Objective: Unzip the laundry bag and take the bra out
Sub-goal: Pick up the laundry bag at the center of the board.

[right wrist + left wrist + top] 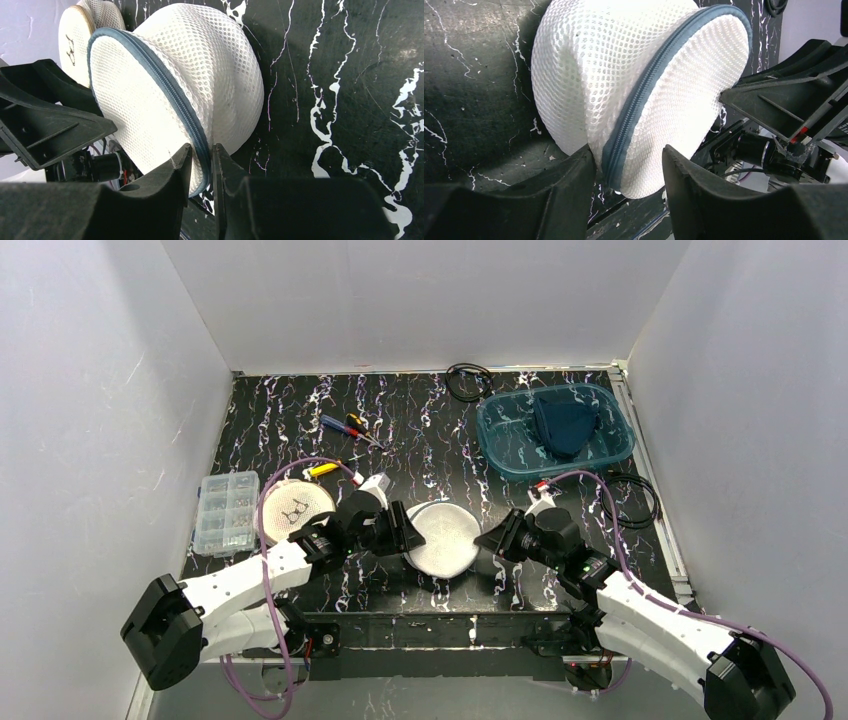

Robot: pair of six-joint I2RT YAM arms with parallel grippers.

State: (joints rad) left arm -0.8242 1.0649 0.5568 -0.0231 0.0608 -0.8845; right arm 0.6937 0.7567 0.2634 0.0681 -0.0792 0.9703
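Observation:
The white mesh laundry bag [443, 537] stands upright, its round lid facing up, between my two grippers. Its grey-blue zipper [644, 95] runs around the rim and looks closed along the stretch I can see. My left gripper [626, 155] is open and straddles the bag's [639, 75] zippered rim, its left finger against the mesh. My right gripper [201, 155] is shut on the zipper seam [165, 85] at the bag's [200, 75] upper edge. In the top view the left gripper [405, 535] and right gripper [490, 540] flank the bag. The bra is hidden.
A round pale mesh pouch [295, 508] lies left of the bag. A clear parts box [225, 512] sits at the far left. A teal tray [510, 435] holding a dark blue cloth [565, 425] is at the back right. Screwdrivers [350, 427] and black cables [468, 380] lie further back.

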